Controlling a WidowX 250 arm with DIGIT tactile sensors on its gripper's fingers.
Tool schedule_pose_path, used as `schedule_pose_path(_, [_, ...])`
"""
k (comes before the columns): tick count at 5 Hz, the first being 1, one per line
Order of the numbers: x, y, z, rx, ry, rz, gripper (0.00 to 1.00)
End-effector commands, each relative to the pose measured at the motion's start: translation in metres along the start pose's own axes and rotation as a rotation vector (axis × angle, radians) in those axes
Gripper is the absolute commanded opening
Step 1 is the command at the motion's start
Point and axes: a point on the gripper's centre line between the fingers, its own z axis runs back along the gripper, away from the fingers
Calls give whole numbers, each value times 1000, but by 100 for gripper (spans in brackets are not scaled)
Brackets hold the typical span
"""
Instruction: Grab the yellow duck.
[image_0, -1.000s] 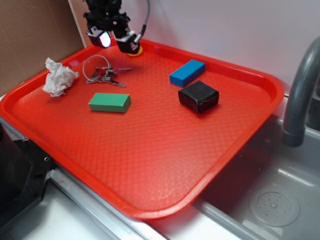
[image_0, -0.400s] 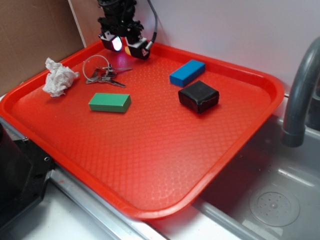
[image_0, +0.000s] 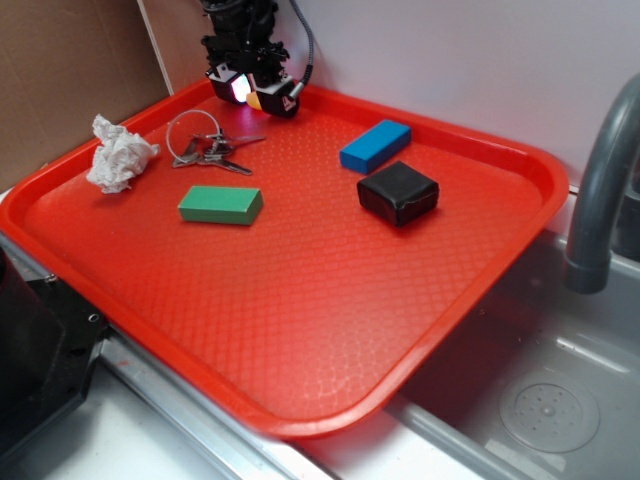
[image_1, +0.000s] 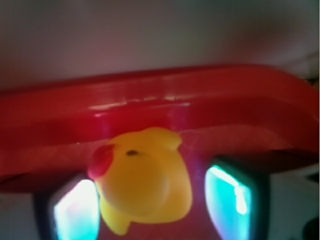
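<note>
Grasp step: gripper (image_0: 254, 96), upper left of frame at tray (image_0: 330, 300) rim, straddles yellow duck (image_1: 145, 182). Fingers part-open, gap on right side only (nothing held). Next, likely: close squarely.

Glossy duck (image_1: 142, 182), textured plastic tray (image_0: 330, 300)

The arm (image_0: 240, 20) was black, with a grey cable (image_0: 303, 35) trailing behind. The gripper (image_0: 256, 92) had black fingers (image_0: 282, 97) with glowing, whitish-cyan pads (image_1: 227, 200).
</note>
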Motion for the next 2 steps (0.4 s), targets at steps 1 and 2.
schedule_pose_path(1, [1, -1, 34, 13, -43, -18, 0])
schedule_pose_path(2, [-19, -13, 72, 13, -39, -22, 0])
